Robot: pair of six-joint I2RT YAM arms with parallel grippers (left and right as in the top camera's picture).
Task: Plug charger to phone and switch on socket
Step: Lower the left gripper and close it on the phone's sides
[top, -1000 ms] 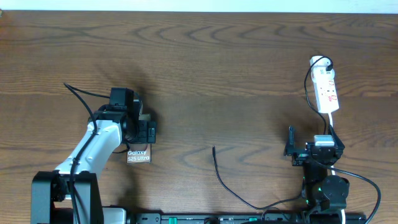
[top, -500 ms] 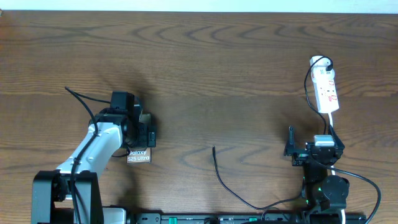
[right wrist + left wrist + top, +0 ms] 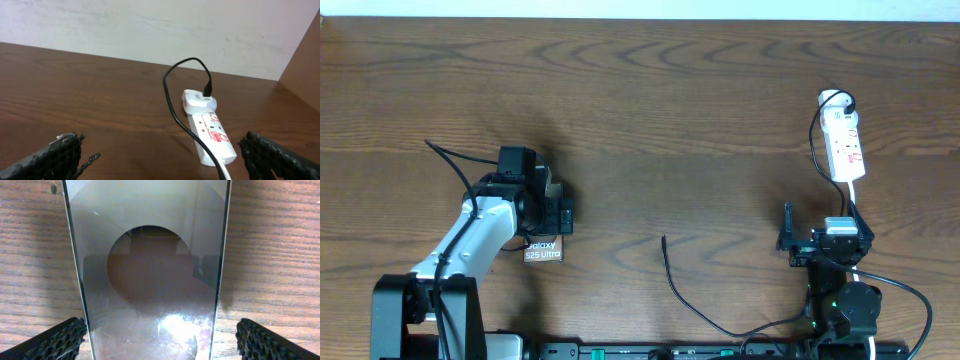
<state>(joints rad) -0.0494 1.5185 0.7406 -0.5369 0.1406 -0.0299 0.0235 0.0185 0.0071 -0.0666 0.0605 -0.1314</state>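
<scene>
The left hand [image 3: 160, 342] stands spread wide over the phone [image 3: 150, 255] and has hold of nothing: the slab lies flat on the desk [image 3: 670, 120] between its two fingers [image 3: 55, 341], one pad just beside one long edge and the other standing a little off the opposite edge. From above, only the phone's lettered end shows past the arm, on the side nearer the robot's base.

The step in hand looks like taking the phone by its long edges. To do it well, centre the hand first so both pads meet the edges together. Otherwise the nearer pad may push the slab sideways across the wood. Grip low on the edges, since the glossy face gives no purchase, and leave the port end clear of the fingers.

The right hand [image 3: 160, 160] is just as wide open and empty, held high near the desk's front edge, facing the socket [image 3: 207, 132] further back. The charger [image 3: 685, 295] lies loose between the two arms, its plug tip well apart from the phone, so it needs fetching next
</scene>
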